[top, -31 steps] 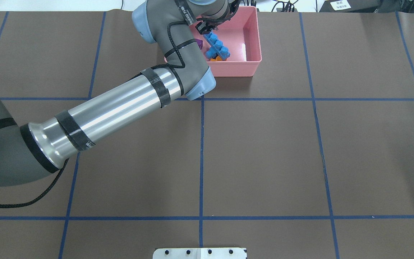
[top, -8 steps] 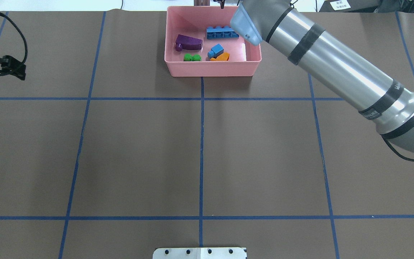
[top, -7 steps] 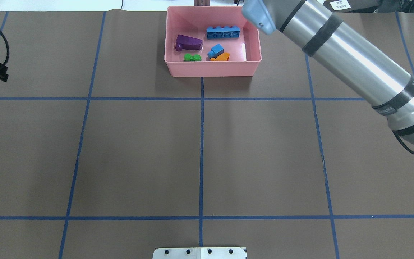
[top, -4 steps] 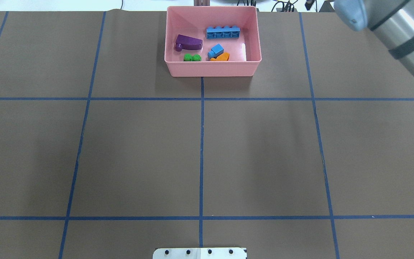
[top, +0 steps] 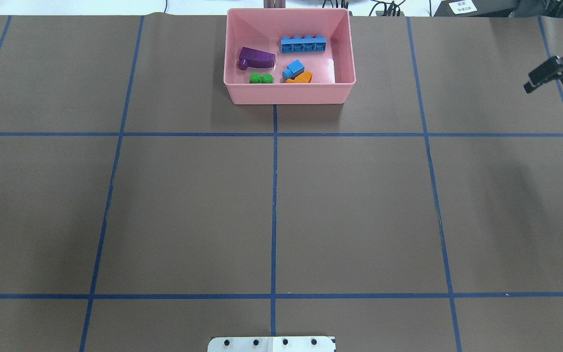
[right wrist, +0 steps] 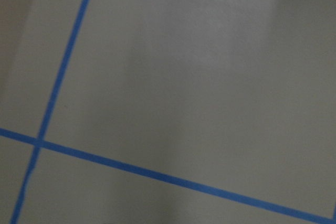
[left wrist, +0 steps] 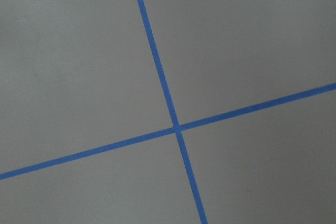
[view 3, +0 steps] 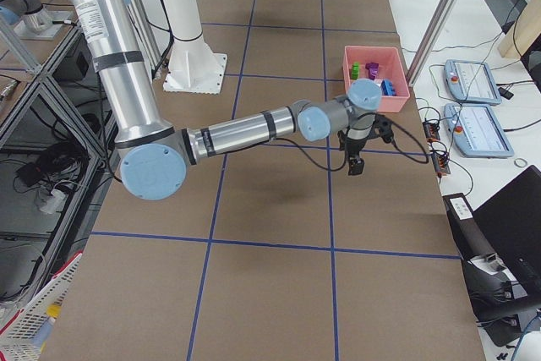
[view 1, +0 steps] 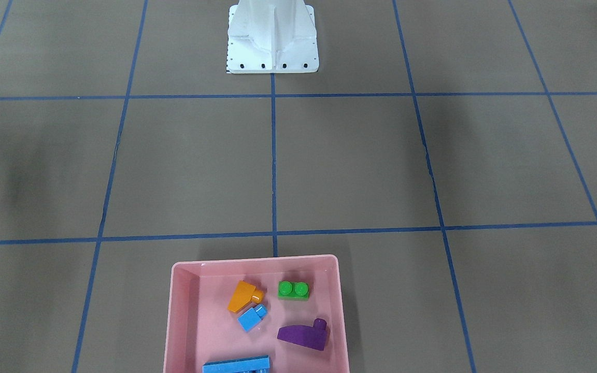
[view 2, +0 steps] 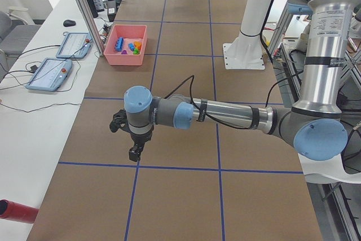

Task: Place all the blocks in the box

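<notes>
Has drawn the right tool (top: 530, 84) back, well right of the shallow pink plastic box (top: 289, 95), leaving five coloured studded plastic blocks (top: 302, 44) inside, so probably finished; cannot tell whether that tool is open.

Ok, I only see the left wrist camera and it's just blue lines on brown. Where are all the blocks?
Observer: All five lie inside the pink box: long blue block, purple wedge, green block, small blue cube, orange block.
Operator: So where's my left gripper?
Observer: The left gripper hangs above the table near its left end, far from the box.
Operator: And the other one?
Observer: The right gripper hangs off to the box's right in the overhead view, apart from it; open or shut, I cannot tell.
</notes>
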### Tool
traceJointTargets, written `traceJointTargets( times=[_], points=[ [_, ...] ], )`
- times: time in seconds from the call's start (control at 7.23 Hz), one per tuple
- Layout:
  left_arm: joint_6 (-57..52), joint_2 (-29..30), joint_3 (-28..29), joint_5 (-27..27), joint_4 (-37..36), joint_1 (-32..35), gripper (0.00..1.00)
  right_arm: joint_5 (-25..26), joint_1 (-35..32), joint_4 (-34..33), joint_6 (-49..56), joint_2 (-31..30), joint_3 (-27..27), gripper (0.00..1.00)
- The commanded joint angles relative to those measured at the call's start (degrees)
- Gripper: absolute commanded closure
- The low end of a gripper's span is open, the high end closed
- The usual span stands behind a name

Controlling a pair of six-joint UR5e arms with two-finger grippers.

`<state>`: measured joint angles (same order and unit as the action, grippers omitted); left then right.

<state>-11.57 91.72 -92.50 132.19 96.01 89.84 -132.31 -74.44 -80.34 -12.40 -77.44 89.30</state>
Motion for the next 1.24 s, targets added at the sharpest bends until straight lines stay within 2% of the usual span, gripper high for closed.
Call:
traceJointTargets(
  times=[0.0,0.28,0.55,0.69,0.83,0.97,1.11],
  points=[
    [-0.3,-3.5,3.7,0.5,8.5,0.2,0.00,1.2,-2.7,6.7,0.0,-7.2,-0.6,0.00],
    [3.4,-3.8,3.0,0.3,8.0,0.2,0.00,0.0,-5.9,6.1,0.2,-9.0,-0.4,0.00],
    [8.1,-4.4,0.2,0.3,6.2,0.3,0.00,-4.9,-11.2,5.6,0.4,-11.5,1.1,0.00],
    [8.1,-4.4,-1.9,0.3,3.2,0.2,0.00,-5.2,-12.4,5.2,0.4,-14.8,4.2,0.00],
    [8.0,-4.4,-3.6,0.3,0.9,0.2,0.00,-5.2,-13.1,2.9,1.8,-17.8,7.5,0.00],
    [8.0,-4.4,-3.9,0.3,0.0,0.2,0.00,-5.3,-16.2,-0.2,9.7,-19.7,8.3,0.00],
    [8.0,-4.5,-3.8,0.3,-0.1,0.2,0.00,-5.3,-19.6,-7.7,15.8,-19.7,9.0,0.00]
  ],
)
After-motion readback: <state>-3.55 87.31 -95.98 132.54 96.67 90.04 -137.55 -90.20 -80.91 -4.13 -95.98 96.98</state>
